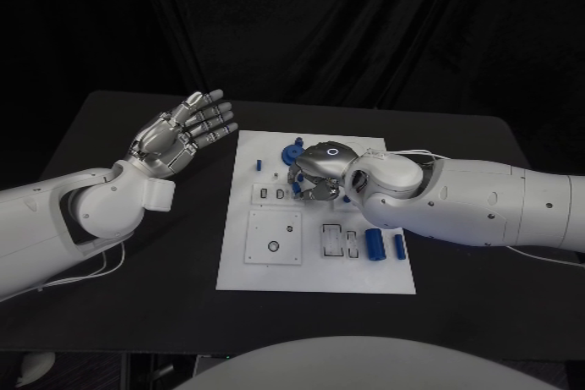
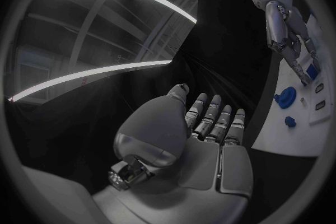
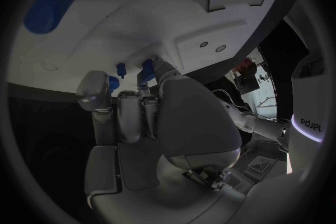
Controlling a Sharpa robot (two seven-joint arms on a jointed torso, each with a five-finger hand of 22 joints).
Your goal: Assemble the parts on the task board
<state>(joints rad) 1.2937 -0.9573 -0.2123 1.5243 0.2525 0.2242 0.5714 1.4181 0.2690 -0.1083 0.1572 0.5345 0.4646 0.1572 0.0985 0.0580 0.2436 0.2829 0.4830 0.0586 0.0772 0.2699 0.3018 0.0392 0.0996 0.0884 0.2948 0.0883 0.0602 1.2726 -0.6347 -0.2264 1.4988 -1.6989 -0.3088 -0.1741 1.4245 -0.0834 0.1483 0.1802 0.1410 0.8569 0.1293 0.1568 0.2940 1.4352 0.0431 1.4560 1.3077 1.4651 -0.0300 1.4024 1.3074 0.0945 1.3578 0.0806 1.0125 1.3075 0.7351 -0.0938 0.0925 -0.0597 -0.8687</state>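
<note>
The white task board (image 1: 314,276) lies mid-table. My right hand (image 1: 319,172) is curled down over its far part, fingertips (image 2: 302,59) closed around a small blue part (image 2: 312,71), which also shows at the fingertips as the small blue part (image 3: 147,65). A blue round part (image 1: 292,153) and a small blue peg (image 1: 257,163) stand on the board beside that hand. Two blue cylinders (image 1: 373,244) lie at the board's right side. My left hand (image 1: 183,132) hovers open left of the board, fingers straight and nothing in it; the left hand (image 2: 210,134) shows the same.
The board carries white blocks with recesses (image 1: 273,236) and dark slots (image 1: 331,238). Bare black table (image 1: 159,263) surrounds the board on the left and front. My right forearm (image 1: 475,204) crosses the board's right edge.
</note>
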